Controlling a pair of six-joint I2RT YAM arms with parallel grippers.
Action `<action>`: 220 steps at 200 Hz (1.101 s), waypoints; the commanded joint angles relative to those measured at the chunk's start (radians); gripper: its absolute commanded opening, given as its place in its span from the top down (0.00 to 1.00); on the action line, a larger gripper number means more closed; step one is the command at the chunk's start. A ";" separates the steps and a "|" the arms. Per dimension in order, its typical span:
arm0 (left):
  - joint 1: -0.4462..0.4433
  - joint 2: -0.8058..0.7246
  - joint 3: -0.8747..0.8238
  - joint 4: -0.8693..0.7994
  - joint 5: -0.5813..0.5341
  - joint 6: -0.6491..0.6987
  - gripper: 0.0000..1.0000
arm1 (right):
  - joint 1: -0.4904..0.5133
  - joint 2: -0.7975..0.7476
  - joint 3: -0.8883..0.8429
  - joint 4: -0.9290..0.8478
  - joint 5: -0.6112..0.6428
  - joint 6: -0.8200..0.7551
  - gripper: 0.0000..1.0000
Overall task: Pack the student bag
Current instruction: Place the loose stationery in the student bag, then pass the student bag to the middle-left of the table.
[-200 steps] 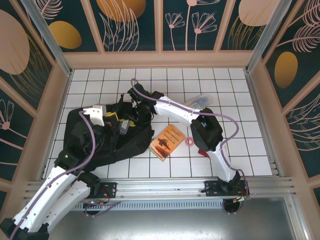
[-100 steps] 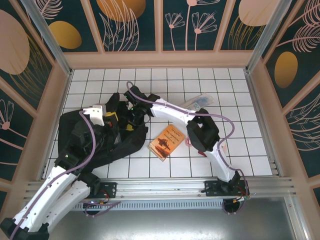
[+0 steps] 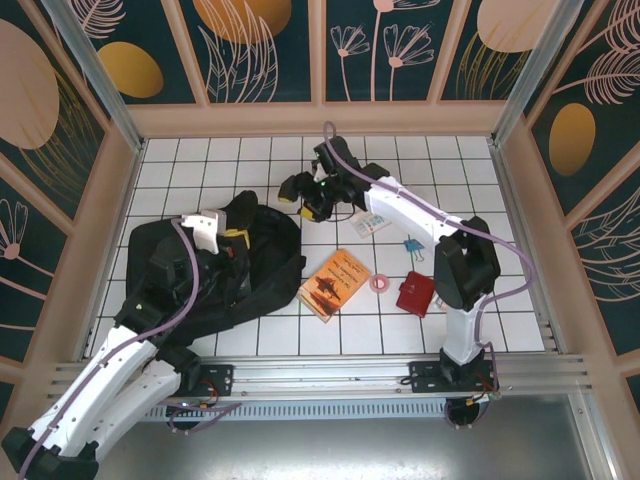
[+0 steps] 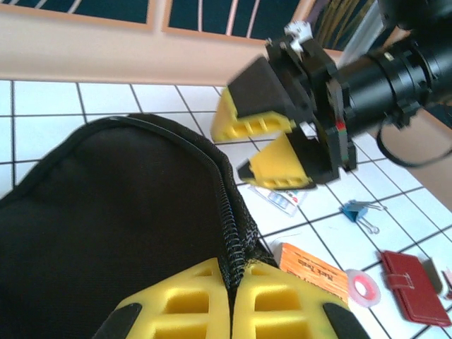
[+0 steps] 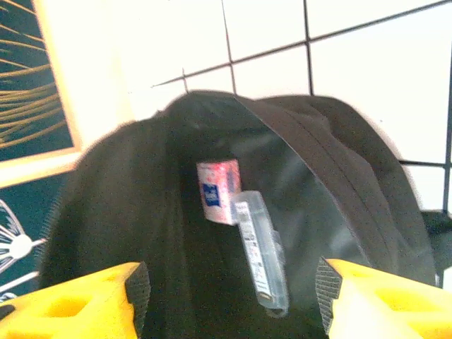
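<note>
The student bag (image 3: pixel 190 275) is a big black backpack lying at the left of the tiled table. My left gripper (image 3: pixel 238 248) is shut on its zipper edge (image 4: pixel 227 212), and in the left wrist view the yellow fingers (image 4: pixel 191 296) pinch the zipper teeth. My right gripper (image 3: pixel 300 200) hovers open just beyond the bag's top end, also seen open as the right gripper (image 4: pixel 229 152). The right wrist view looks into the bag's mouth (image 5: pixel 339 183), where a small pink-and-white packet (image 5: pixel 217 191) and a clear plastic case (image 5: pixel 263 251) lie inside. Nothing sits between the right fingers (image 5: pixel 92 304).
To the right of the bag lie an orange booklet (image 3: pixel 335 283), a pink tape roll (image 3: pixel 379 283), a dark-red wallet (image 3: pixel 414 293), a blue binder clip (image 3: pixel 414 246) and a clear packet (image 3: pixel 372 222). Wooden walls (image 3: pixel 320 118) enclose the table.
My right arm has pulled out of the bag's opening and swung toward the back, uncovering the wallet and clip. The left gripper keeps its hold on the zipper edge.
</note>
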 commanded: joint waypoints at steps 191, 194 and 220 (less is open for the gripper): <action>0.000 -0.050 0.027 -0.059 0.096 0.002 0.94 | 0.056 0.256 0.327 0.107 -0.270 0.104 1.00; 0.000 -0.050 0.026 -0.061 0.092 0.002 0.87 | 0.054 0.258 0.330 0.107 -0.270 0.104 1.00; -0.001 -0.046 0.027 -0.061 0.064 -0.019 0.32 | 0.028 0.269 0.349 0.113 -0.266 0.114 1.00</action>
